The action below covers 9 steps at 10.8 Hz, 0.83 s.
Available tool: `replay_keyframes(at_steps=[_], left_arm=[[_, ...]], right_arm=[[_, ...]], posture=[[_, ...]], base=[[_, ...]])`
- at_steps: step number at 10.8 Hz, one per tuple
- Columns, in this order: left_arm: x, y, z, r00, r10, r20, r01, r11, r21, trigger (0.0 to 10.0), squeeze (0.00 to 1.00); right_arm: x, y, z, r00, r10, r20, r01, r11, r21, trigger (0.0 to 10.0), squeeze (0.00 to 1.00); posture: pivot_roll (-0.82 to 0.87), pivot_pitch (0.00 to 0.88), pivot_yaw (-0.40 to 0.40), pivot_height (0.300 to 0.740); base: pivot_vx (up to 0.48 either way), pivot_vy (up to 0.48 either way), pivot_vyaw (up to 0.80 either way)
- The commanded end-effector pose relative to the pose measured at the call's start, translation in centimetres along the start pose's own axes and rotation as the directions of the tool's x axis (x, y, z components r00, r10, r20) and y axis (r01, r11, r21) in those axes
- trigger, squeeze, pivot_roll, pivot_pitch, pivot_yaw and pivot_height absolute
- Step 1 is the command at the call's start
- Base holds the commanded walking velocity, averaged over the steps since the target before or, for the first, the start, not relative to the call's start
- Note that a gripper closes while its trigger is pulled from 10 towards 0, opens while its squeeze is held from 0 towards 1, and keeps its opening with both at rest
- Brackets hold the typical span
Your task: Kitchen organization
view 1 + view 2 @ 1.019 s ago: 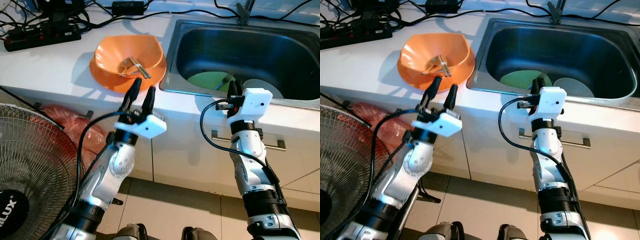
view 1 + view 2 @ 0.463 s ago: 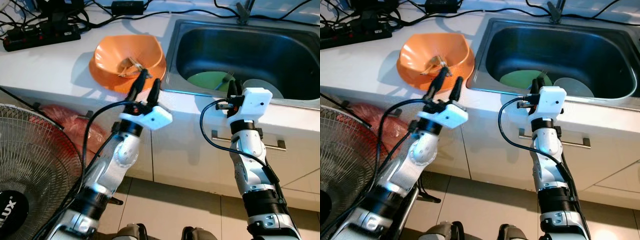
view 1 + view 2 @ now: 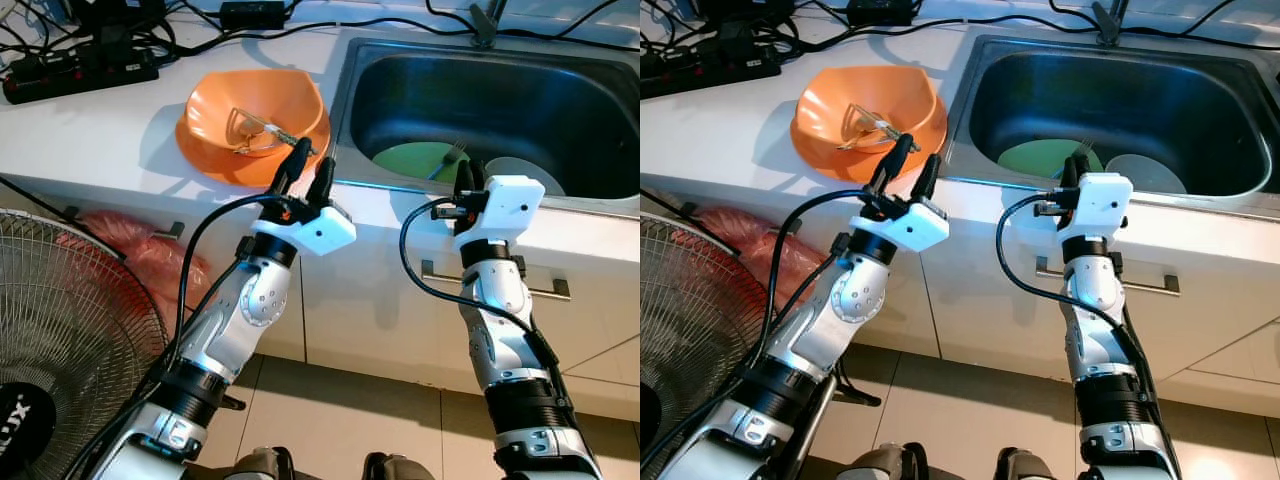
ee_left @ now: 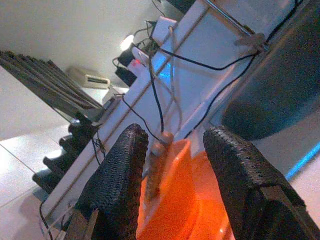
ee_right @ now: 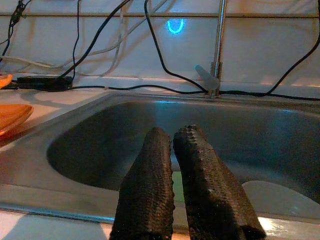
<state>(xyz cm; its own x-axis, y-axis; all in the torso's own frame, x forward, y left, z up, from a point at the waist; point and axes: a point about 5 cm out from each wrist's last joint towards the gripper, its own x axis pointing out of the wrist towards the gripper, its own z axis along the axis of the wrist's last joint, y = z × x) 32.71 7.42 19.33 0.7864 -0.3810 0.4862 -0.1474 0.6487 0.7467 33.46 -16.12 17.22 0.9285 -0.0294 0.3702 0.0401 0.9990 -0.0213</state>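
So the left gripper [image 3: 308,170] is up at the front edge of the white counter [image 3: 100,125], fingers spread apart with a utensil's tan handle between them, not yet gripped, tips right at the near rim of the orange bowl [image 3: 258,108]; that bowl sits on an orange plate [image 3: 205,155], and there's a pair of chopsticks [image 3: 268,128] lying inside it, plus what looks like a thin wire utensil, hard to tell exactly.

The right gripper [image 3: 466,178] is parked at the front lip of the steel sink [image 3: 400,95], fingers pressed together and holding nothing; in the right wrist view they point across the basin toward the faucet [image 5: 218,45]. In the sink there's a green plate [image 3: 415,160] with a fork [image 3: 448,160] resting on it, and a pale plate [image 3: 525,172] just beside it.

Back of the counter: a black power strip [image 3: 80,75] and a mess of cables. Down on the robot's left stands a floor fan [image 3: 70,340]; its hub has partial white lettering, looks like "UX", the rest is cut off; behind it, a red plastic bag [image 3: 150,255] against the cabinet.
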Motion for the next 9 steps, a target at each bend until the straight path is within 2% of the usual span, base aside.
replay_keyframes(at_steps=[1, 5, 9], left_arm=[[0.3, 0.5, 0.3, 1.0, 0.018, 0.022, -0.018, 1.0, -0.006, 10.0, 0.0], [1.4, 2.0, 1.1, 0.996, 0.068, 0.064, -0.069, 0.998, 0.009, 10.0, 0.0], [1.2, 1.2, 0.5, 0.999, -0.003, 0.037, 0.003, 1.0, 0.001, 10.0, 0.0]], right_arm=[[0.1, 0.0, 0.0, 1.0, 0.0, 0.002, 0.0, 1.0, 0.003, 10.0, 0.0], [0.2, 0.0, 0.0, 1.0, 0.002, 0.006, -0.002, 1.0, 0.005, 10.0, 0.0], [0.2, 0.1, 0.0, 1.0, 0.002, 0.005, -0.002, 1.0, 0.005, 10.0, 0.0]], posture=[[-0.01, 0.147, 0.025, 0.74], [0.0, 0.139, 0.023, 0.74], [0.0, 0.138, 0.024, 0.74]], base=[[0.0, 0.0, 0.0], [0.0, 0.0, 0.0], [0.0, 0.0, 0.0]])
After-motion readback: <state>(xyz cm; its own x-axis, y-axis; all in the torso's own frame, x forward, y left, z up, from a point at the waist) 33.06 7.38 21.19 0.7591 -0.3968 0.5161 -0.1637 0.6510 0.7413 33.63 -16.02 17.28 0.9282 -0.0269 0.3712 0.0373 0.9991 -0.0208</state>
